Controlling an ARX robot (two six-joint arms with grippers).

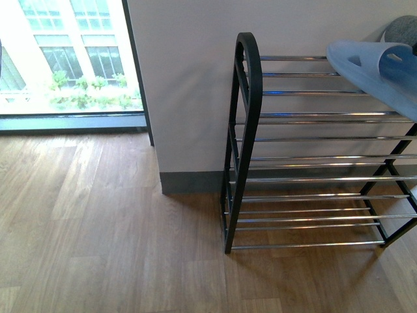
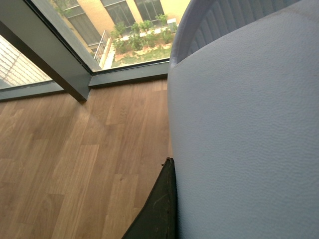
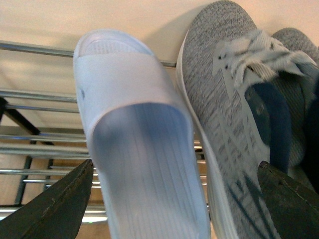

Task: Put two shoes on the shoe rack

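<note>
1. Front view: wooden plank floor (image 1: 98, 228), white wall (image 1: 189, 85) with grey skirting, bright window (image 1: 65, 59) at far left.
2. Standing against the wall, a multi-tier shoe rack (image 1: 241, 150) with black metal upright frame and thin shiny chrome rod shelves; lower tiers bare in this view.
3. Resting on the top tier at the right edge, a pale blue foam slide (image 1: 374, 68), partly cut off by the frame; behind it, a sliver of grey knit sneaker (image 1: 404, 29).
4. Neither arm visible in the front view.
5. Right wrist view: the pale blue slide (image 3: 134, 134) lying on the chrome rods, open end toward the camera, just beside a grey knit lace-up sneaker (image 3: 229, 109) with white sole and navy lining; a second grey sneaker (image 3: 299, 50) partly visible beyond it.
6. Right gripper (image 3: 174, 209): dark fingers (image 3: 60, 204) spread wide on either side of the slide and first sneaker, holding nothing.
7. Left wrist view: a second pale blue-white foam slide (image 2: 244, 134) filling most of the frame, close against one dark finger (image 2: 159, 209), above the wooden floor near the window.
8. Left gripper: only that one finger visible; cannot tell whether closed on the slide.
</note>
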